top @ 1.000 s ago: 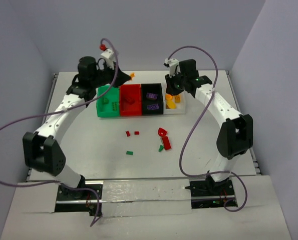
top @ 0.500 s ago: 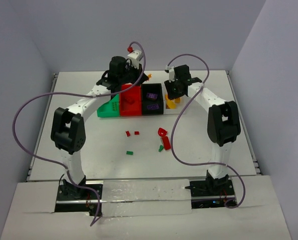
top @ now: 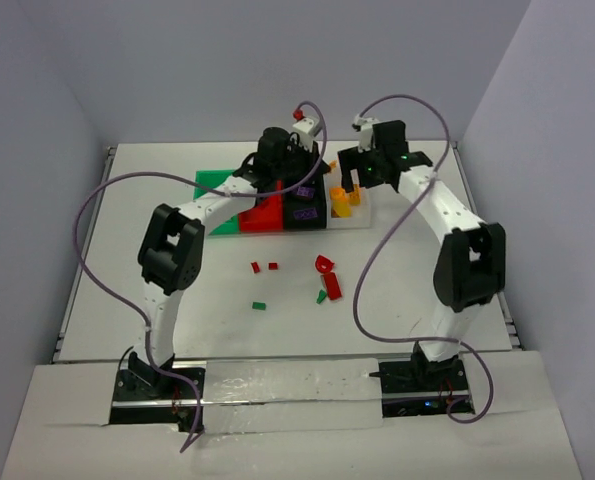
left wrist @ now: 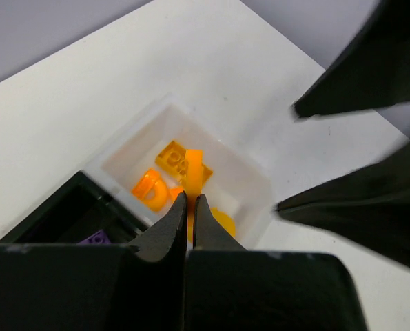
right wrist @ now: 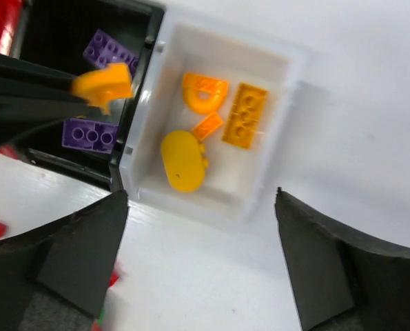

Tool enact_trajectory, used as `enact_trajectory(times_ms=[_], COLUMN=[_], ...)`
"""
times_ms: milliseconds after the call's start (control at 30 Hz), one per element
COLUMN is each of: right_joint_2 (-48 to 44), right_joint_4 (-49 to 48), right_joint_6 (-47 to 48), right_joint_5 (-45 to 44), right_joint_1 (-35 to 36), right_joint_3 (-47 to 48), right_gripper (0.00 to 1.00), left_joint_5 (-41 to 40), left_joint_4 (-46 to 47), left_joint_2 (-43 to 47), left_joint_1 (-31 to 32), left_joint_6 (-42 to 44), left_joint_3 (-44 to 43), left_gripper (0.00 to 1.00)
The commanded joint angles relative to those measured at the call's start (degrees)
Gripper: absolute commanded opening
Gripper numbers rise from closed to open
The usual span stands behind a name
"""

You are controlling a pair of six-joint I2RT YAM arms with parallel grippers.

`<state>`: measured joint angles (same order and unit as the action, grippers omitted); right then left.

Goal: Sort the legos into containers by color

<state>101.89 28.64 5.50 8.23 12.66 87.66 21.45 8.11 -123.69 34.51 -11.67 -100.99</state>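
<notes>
My left gripper (left wrist: 189,198) is shut on a thin orange lego (left wrist: 193,172), which hangs over the border between the black bin (right wrist: 87,27) and the clear white bin (right wrist: 287,69). In the right wrist view the same held lego (right wrist: 105,83) pokes in from the left. My right gripper (right wrist: 200,195) stands wide open and empty just above the near edge of the white bin. Several orange legos (right wrist: 244,116) lie in that bin, and two purple legos (right wrist: 89,134) lie in the black one. From above, both grippers meet over the right end of the row of containers (top: 347,218).
Loose red legos (top: 264,267), a red cluster (top: 328,277) and two green legos (top: 259,306) lie on the table in front of the bins. The green bin (top: 214,183) and red bin (top: 267,218) are partly covered by my left arm. Walls enclose the table.
My left arm has swung right, from the red bin to the black and white bins, with the orange lego in its grip. My right gripper has gone from shut to wide open over the white bin.
</notes>
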Motion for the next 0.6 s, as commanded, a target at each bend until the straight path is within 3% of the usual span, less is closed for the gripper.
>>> enact_trajectory(times_ms=[0,300,333,433,567], right_joint_2=[-13.25,-21.42,-21.81,-21.99,-21.98], right_joint_4=[-0.42,2.61,3.1,4.06,5.95], right_joint_6=[-1.68,-1.91,-1.99,-1.9,-0.59], right_joint_5=[1.39,3.31,3.63,4.9,8.44], right_joint_1=[-4.6,-10.04,-10.11,-10.11,-10.03], right_joint_3=[-2.91,-8.32,-8.65,-9.2,-10.79], right_gripper=[0.98,1.0,1.0,1.0,1.0], left_joint_5=[0.43,-1.56,-2.21,-3.58,-4.48], left_joint_4=[3.66,1.64,1.55,1.09,-0.42], left_joint_2=[-4.27,-12.75,-13.93,-14.82,-15.3], left_joint_1=[2.23,4.18,4.34,4.42,4.43], left_joint_6=[-0.54,1.06,1.3,1.89,2.76], left_joint_3=[-7.28,-14.48,-15.11,-15.82,-17.8], left_gripper=[0.0,0.04,0.1,0.16,0.46])
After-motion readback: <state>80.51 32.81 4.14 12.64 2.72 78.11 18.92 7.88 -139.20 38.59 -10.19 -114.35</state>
